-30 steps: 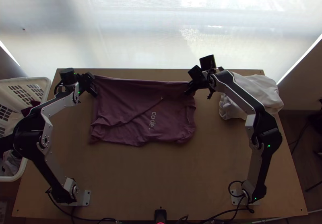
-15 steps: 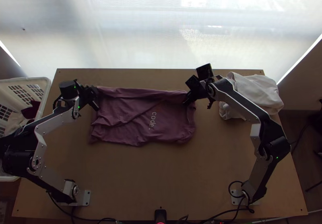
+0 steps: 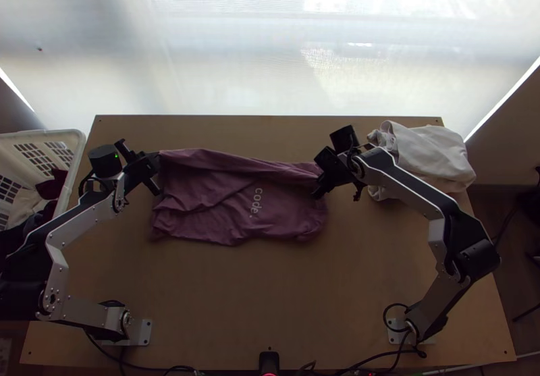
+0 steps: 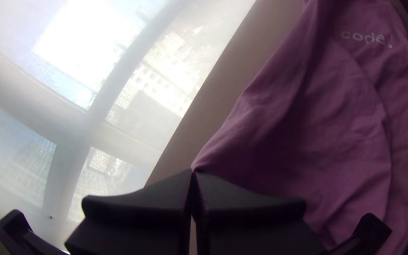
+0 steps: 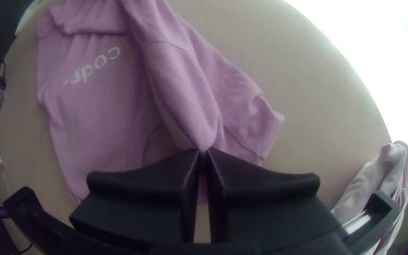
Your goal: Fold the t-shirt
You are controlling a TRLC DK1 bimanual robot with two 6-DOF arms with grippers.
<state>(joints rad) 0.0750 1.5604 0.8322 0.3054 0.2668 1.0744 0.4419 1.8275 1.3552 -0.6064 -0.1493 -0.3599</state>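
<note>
Two grips on t-shirt [image 3: 202, 200], jaws clenched: left gripper [image 4: 193, 171], right gripper [image 5: 203, 151]; risks skewed fold if lowered unevenly.

Room on the near side, crowded flanks.
The tabletop [image 3: 270, 295] gives a wide lane between the arm bases and the shirt [image 3: 270, 180]. Left arm [image 3: 84, 221] and basket [image 3: 79, 141] flank one side, right arm [image 3: 412, 190] and white cloth [image 3: 439, 156] the other.

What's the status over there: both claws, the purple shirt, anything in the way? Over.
Left gripper shut on a corner, right gripper shut on a fold. T-shirt wrinkled, far side lifted. White cloth to the right, apart from the shirt.
</note>
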